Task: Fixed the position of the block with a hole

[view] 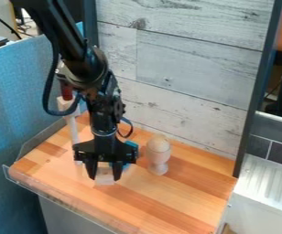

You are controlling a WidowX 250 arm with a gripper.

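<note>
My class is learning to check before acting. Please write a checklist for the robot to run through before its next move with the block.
1. Gripper lined up with the pale block: ok, it hangs right at it.
2. Block fully in sight: not ok, the gripper covers part of it.
3. Hole located: cannot tell, no hole can be made out.
4. Block held firmly: cannot tell.
5. Round-topped wooden piece upright and apart from the gripper: ok, it stands to the picture's right.
6. Blue thing behind the gripper free of contact: cannot tell, it is mostly hidden.
</note>
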